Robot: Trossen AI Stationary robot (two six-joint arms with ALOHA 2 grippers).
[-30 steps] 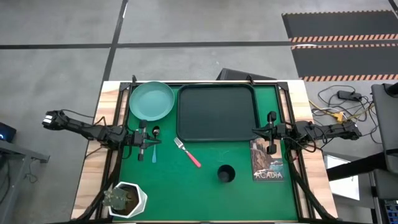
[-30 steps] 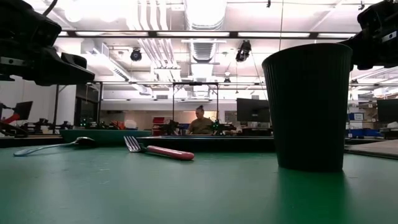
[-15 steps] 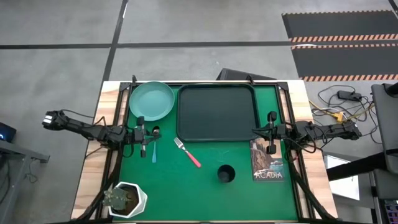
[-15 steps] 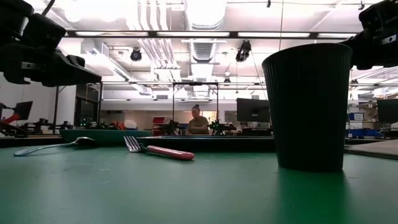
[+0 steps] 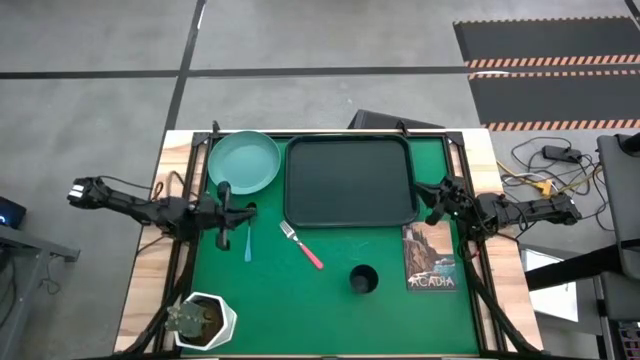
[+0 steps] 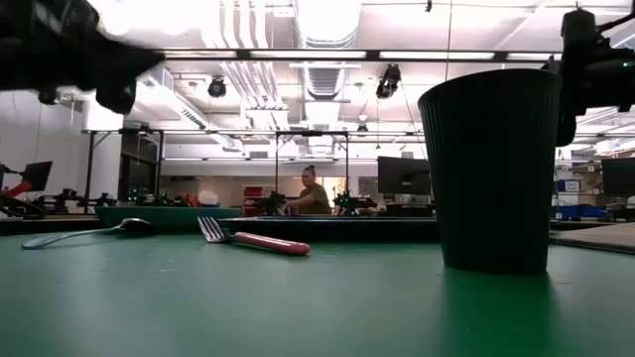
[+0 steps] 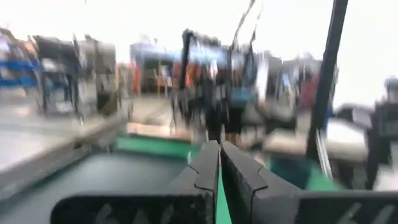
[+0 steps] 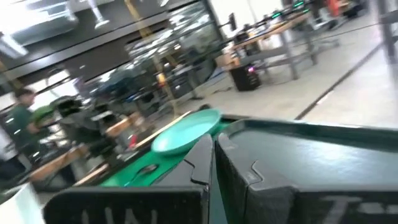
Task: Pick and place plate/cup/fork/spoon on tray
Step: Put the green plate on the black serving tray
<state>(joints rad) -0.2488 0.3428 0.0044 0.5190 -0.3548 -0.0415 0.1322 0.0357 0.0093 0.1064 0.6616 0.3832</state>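
Both grippers are clenched on nothing, and both have been turned within the last second. On the high view the left gripper (image 5: 223, 192), which pointed towards 3 o'clock at the spoon (image 5: 248, 238), is now raised, still towards 3 o'clock, so that its tip lies over the head of the spoon. The rim of the plate is not touched. The right gripper (image 5: 437, 205), which hung over the "ACADIA" book (image 5: 431, 256), is now moved off it and turned towards the 3 o'clock edge of the tray (image 5: 349, 181).

Nothing of the tableware has been shifted. The plate is found at 9 o'clock of the tray, just beside it. The spoon and the fork (image 5: 301, 245) are laid on the green counter (image 5: 300, 310) at about 7 o'clock of the tray, well apart from each other. The cup (image 5: 362, 279) is stood upright at 6 o'clock of the tray, near the book.

The tray is not yet loaded with anything, so the task is judged to be at its start. The plate is probably chosen as the first thing, and the left gripper must be opened before a grasp is possible.
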